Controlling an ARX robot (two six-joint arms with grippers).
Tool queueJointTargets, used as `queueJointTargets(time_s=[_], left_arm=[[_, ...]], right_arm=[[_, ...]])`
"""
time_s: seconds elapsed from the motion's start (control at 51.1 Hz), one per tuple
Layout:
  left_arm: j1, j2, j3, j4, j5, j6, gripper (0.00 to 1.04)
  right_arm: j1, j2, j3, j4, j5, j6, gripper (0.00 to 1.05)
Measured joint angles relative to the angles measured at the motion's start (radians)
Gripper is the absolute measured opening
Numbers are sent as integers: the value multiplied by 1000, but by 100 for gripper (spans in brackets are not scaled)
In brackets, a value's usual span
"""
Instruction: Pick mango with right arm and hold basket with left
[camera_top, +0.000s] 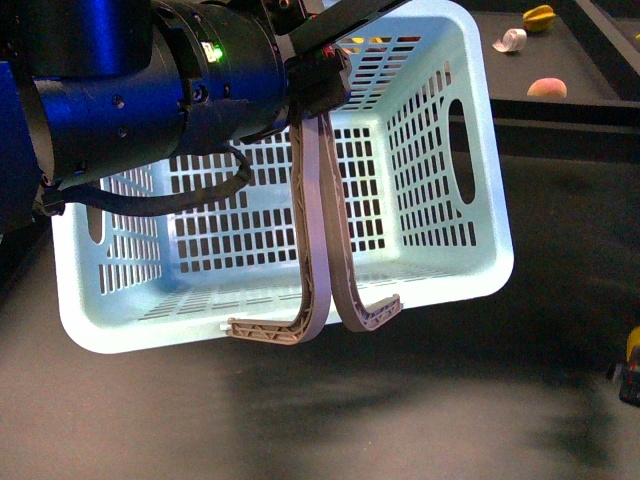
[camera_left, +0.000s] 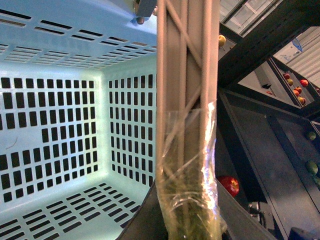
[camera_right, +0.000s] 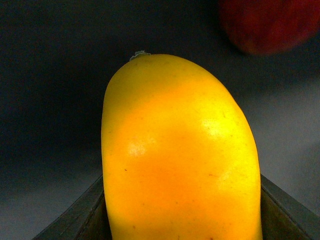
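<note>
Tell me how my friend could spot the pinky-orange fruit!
Find the big light blue basket in the front view, then look past its upper right corner to the dark shelf behind. Of three small things there, the pink-orange fruit lies nearest: smooth and round, unlike the ridged yellow star-shaped fruit and the whitish object farther back.

In the front view, the basket (camera_top: 480, 150) is hidden at 10 o'clock by the left arm (camera_top: 150, 90). In the right wrist view, the mango (camera_right: 180, 155) and a blurry red fruit (camera_right: 270, 22) are cut off by the edge. The mango is gripped.
</note>
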Motion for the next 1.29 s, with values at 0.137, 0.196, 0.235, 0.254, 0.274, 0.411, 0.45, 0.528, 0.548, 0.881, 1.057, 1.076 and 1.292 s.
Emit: queueJointTargets(time_s=[0.137,0.196,0.235,0.254,0.274,0.411,0.45,0.528,0.548,0.881,1.057,1.076,1.292], left_arm=[[0,0,0,0,0,0,9],[0,0,0,0,0,0,9],[0,0,0,0,0,0,9],[0,0,0,0,0,0,9],[0,0,0,0,0,0,9],[0,0,0,0,0,0,9],[0,0,0,0,-1,0,9],[0,0,0,0,-2,0,9],[0,0,0,0,-2,0,9],[0,0,0,0,0,0,9],[0,0,0,0,0,0,9],[0,0,0,0,-1,0,9],[0,0,0,0,-2,0,9]], right_arm=[[83,-281,-86,-84,-84,43,62],[127,-402,-109,-140,-112,59,62],[151,-462,-117,-172,-123,67,62],[161,-484,-119,-185,-126,68,62],[170,-503,-121,-197,-128,71,62],[271,-695,-128,-306,-152,96,62],[303,-747,-128,-332,-161,108,62],[358,-827,-127,-370,-164,122,62],[380,-855,-126,-384,-163,126,62],[590,-930,-70,-460,-86,147,62],[628,-845,-26,-444,-19,175,62],[629,-837,-23,-443,-16,177,62],[636,-728,34,-423,27,206,62]])
